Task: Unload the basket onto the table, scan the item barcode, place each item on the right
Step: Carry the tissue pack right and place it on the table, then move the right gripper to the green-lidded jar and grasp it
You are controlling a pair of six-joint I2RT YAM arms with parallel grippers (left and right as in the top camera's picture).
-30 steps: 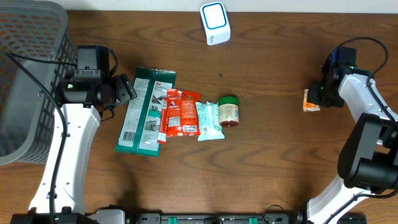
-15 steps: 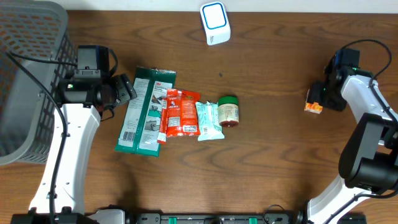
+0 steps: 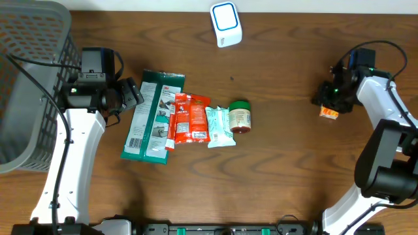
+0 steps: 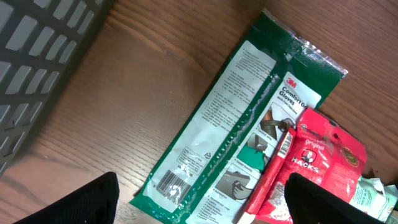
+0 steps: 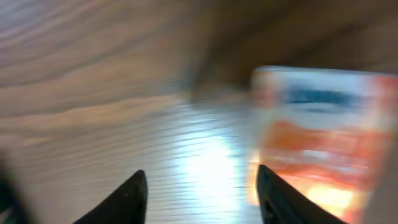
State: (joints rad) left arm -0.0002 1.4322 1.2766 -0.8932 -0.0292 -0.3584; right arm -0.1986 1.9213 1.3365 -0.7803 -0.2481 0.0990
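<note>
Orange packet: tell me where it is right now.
Overhead view: the orange packet lies on the table's far right side, just below the right claw in the picture, well apart from the green-lidded jar at centre.

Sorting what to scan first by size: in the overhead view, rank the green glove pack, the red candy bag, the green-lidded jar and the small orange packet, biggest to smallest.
1. green glove pack
2. red candy bag
3. green-lidded jar
4. small orange packet, partly hidden, so less sure
</note>
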